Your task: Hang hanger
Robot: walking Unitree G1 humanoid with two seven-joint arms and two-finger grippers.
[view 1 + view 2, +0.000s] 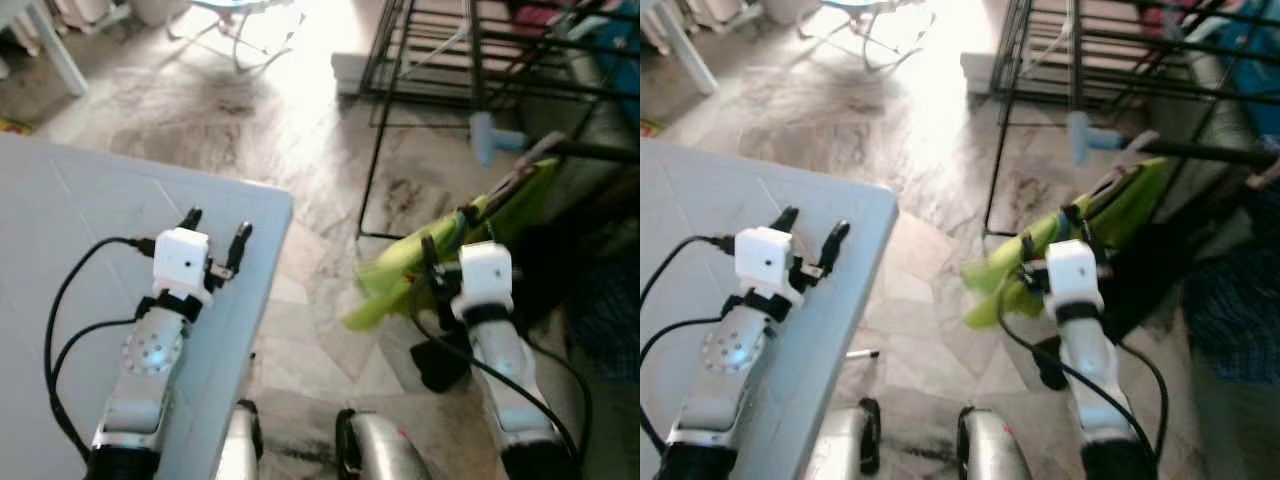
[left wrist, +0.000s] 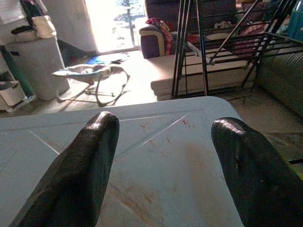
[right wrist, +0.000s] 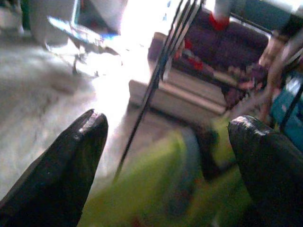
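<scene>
A lime-green garment (image 1: 420,262) hangs on a hanger whose pale top (image 1: 517,178) pokes out toward a dark rail (image 1: 592,150) at the right. My right gripper (image 1: 441,238) is right at the garment's upper edge. In the blurred right wrist view its fingers (image 3: 61,161) stand wide apart, open, with the green cloth (image 3: 156,189) between and beyond them. I cannot tell whether they touch it. My left gripper (image 1: 215,228) hovers open over the corner of the white table (image 1: 70,210), holding nothing.
A black drying rack (image 1: 470,60) stands ahead on the marble floor (image 1: 250,130), with a sofa (image 2: 189,42) behind it. A light blue peg-like piece (image 1: 488,137) sits by the rail. A baby bouncer (image 2: 90,75) stands far ahead, left. Dark clothes (image 1: 1230,300) lie at right.
</scene>
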